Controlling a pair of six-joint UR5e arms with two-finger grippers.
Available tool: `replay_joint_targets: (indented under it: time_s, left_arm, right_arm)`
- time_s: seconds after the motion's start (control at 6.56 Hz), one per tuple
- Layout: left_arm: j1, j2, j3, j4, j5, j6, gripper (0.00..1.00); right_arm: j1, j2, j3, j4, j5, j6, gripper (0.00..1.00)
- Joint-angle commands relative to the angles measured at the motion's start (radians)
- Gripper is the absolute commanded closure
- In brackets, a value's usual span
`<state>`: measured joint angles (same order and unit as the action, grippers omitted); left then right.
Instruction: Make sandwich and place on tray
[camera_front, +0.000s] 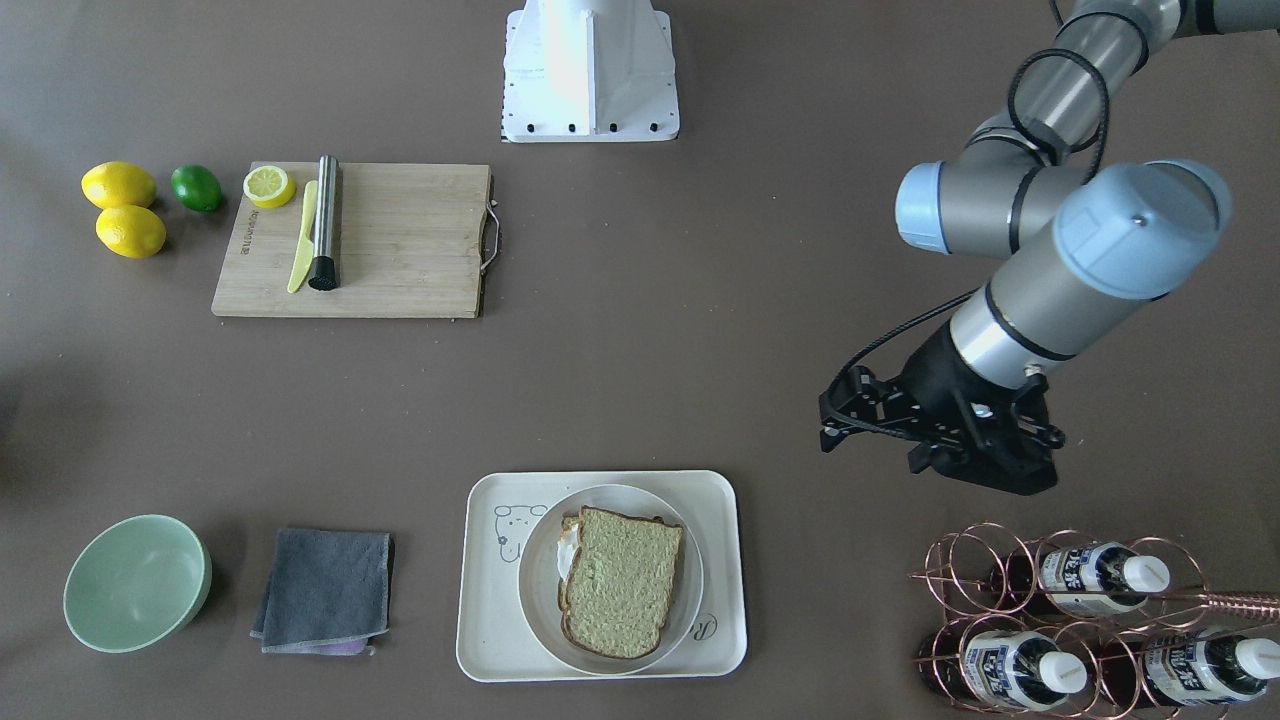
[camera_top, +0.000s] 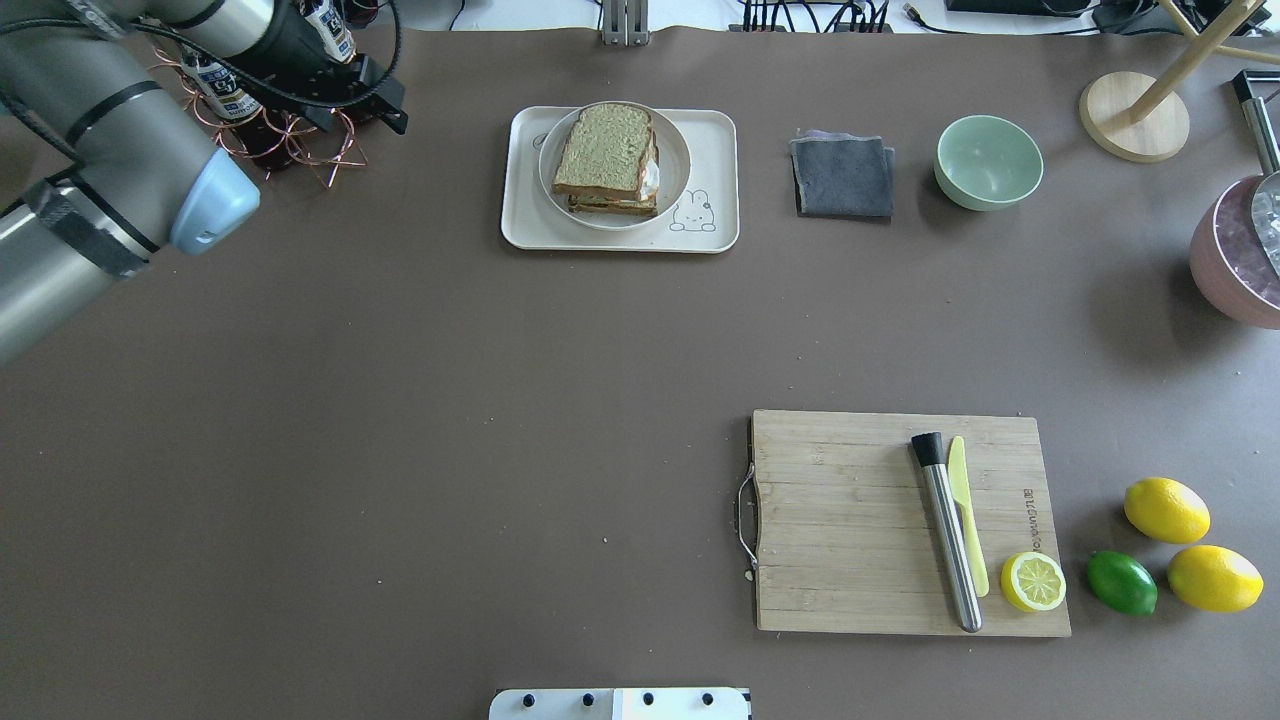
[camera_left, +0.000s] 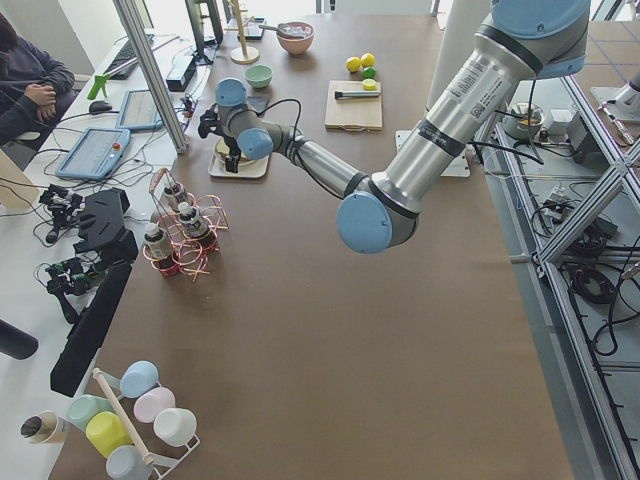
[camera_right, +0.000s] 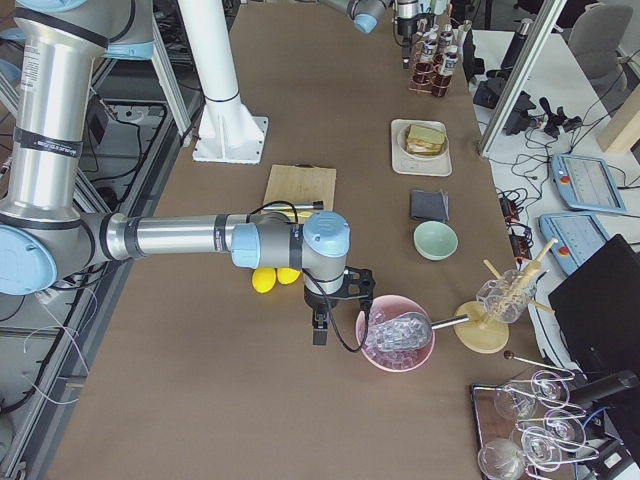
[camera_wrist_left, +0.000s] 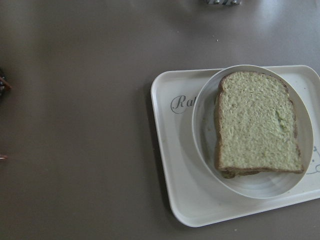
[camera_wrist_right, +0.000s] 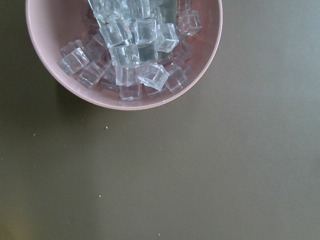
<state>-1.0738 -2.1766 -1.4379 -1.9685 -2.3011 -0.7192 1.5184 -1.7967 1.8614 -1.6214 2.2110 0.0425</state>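
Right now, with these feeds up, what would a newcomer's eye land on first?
First the sandwich, assembled on a round white plate that sits on the tray at the table edge farthest from the robot. Next the big left arm hanging beside the copper bottle rack, and the pink bowl of ice cubes at the top left of the right wrist view.

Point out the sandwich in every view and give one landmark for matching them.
Front-facing: sandwich at bottom centre.
Overhead: sandwich at top centre.
Exterior left: upper left, mostly hidden behind the left arm.
Exterior right: sandwich upper right of centre.
Left wrist: sandwich in the right half.
Right wrist: not in it.
Landmark: the tray that holds it.
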Motion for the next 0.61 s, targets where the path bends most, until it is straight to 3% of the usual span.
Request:
replay_joint_targets:
  time_s: [0.0,0.15,0.46]
  left_arm:
    - [-0.160,0.133,-0.029,0.002,-0.085,0.246,0.02]
    - [-0.237,0.153,-0.038,0.050,-0.139,0.345,0.02]
    - [-0.399,0.181,-0.046,0.376,-0.130,0.833,0.02]
  right_arm:
    - [-0.001,-0.003,-0.005,0.000,-0.001,0.000,0.00]
    - [0.000,-0.003,-0.005,0.000,-0.001,-0.001,0.00]
    - [0.000,-0.001,-0.005,0.000,0.001,0.000,0.00]
